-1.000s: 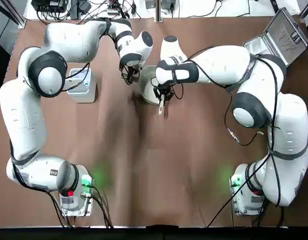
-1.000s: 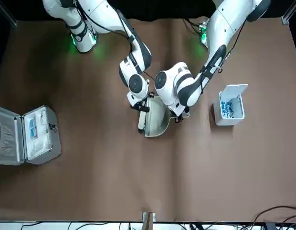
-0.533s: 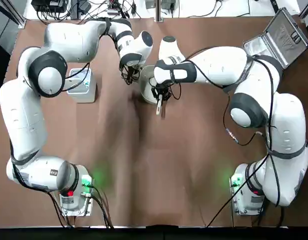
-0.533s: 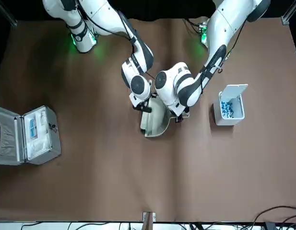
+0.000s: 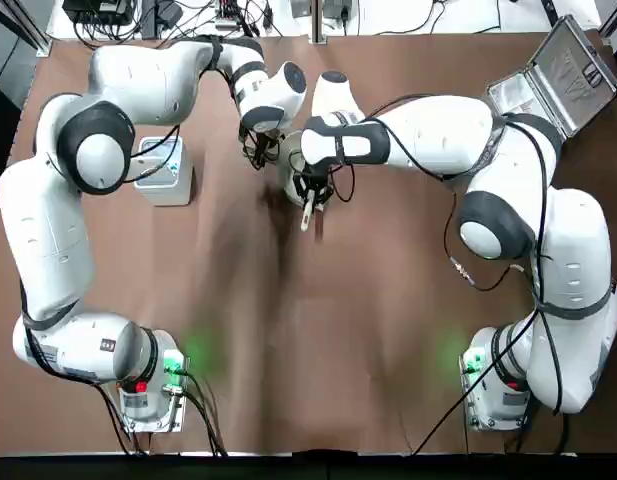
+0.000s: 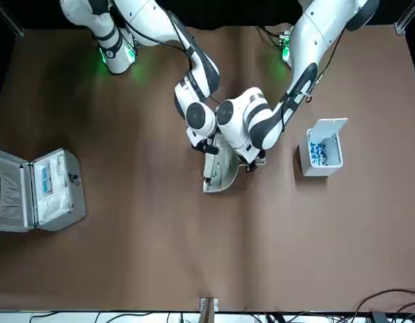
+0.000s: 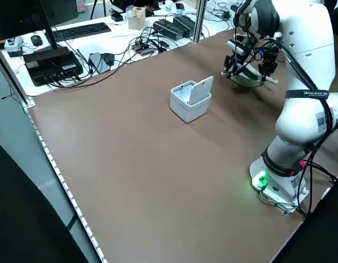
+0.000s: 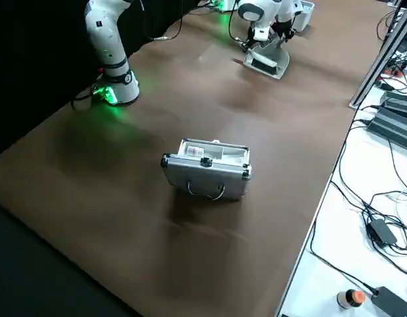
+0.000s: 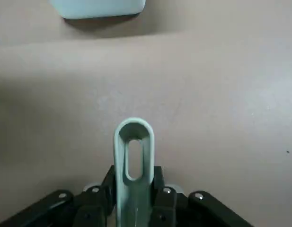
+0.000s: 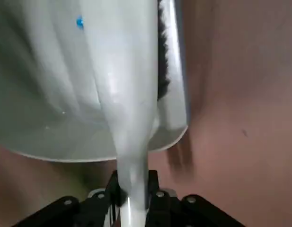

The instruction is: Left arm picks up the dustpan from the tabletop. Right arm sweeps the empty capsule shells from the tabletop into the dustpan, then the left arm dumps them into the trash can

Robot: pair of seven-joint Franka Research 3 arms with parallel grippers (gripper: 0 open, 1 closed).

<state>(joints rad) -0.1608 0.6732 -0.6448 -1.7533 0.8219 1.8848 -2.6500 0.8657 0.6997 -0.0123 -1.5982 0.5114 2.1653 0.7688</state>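
The cream dustpan (image 5: 291,168) (image 6: 221,171) sits low over the brown tabletop (image 5: 368,300) at the far middle. My left gripper (image 5: 258,150) (image 9: 133,182) is shut on its thin handle (image 9: 132,151). My right gripper (image 5: 310,190) (image 10: 131,189) is shut on the white brush (image 10: 129,109). The brush's dark bristles (image 10: 162,71) lie at the pan's lip. One tiny blue capsule shell (image 10: 79,22) lies inside the pan (image 10: 51,94). The light-grey trash can (image 5: 166,170) (image 6: 321,153) stands open to the left, with blue bits inside.
An open silver metal case (image 5: 563,75) (image 8: 206,168) lies at the far right corner. Cables and gear line the bench (image 7: 75,49) beyond the table's far edge. Both arm bases (image 5: 148,385) stand at the near edge.
My right gripper has carried the brush leftward over the dustpan's mouth. The left gripper and the dustpan have stayed almost still.
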